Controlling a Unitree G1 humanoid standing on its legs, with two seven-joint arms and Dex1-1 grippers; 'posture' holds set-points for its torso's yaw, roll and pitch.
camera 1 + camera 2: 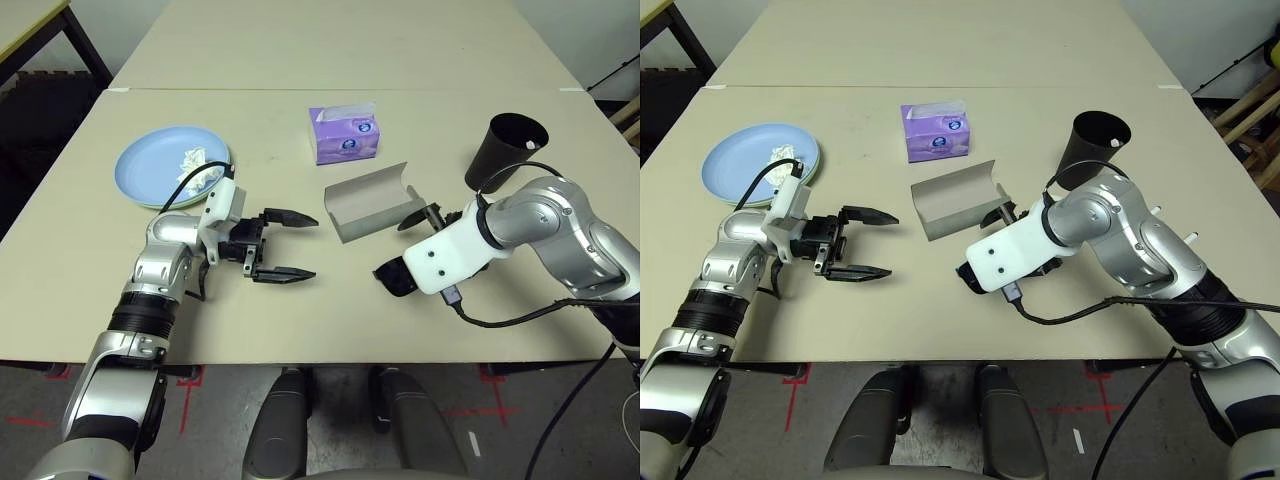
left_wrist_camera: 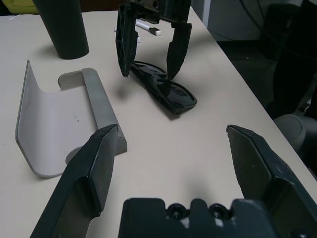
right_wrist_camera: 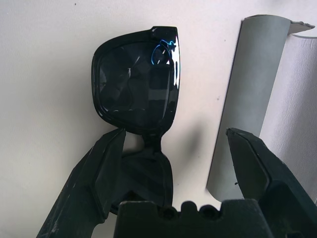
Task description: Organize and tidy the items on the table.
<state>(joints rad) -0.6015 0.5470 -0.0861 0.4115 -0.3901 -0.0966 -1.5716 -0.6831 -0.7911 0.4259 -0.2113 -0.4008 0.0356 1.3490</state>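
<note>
Left gripper [image 1: 315,247]: fingers spread wide, nothing pinched; hovering over table [image 1: 270,330], between plates and case.
Right gripper [image 3: 176,131]: fingers spread, right above sunglasses, not closed on them; contact, can't tell.
Black sunglasses [image 3: 131,84]: lying on table under right gripper, just beside case, on the side nearer the robot.
Grey glasses case [image 1: 370,205]: lying open, pale inside showing; on table between the two grippers, nearer right one.
Light blue plate [image 1: 155,165]: at robot's left, stacked on green plate.
Pale green plate [image 1: 815,173]: mostly hidden, only rim peeking out from under blue.
White tissue [image 1: 198,163]: crumpled, resting on blue plate.
Purple tissue box [image 1: 344,140]: beyond case, tissue poking from top.
Black cup [image 1: 500,150]: upright, at robot's right, beyond right gripper.
</note>
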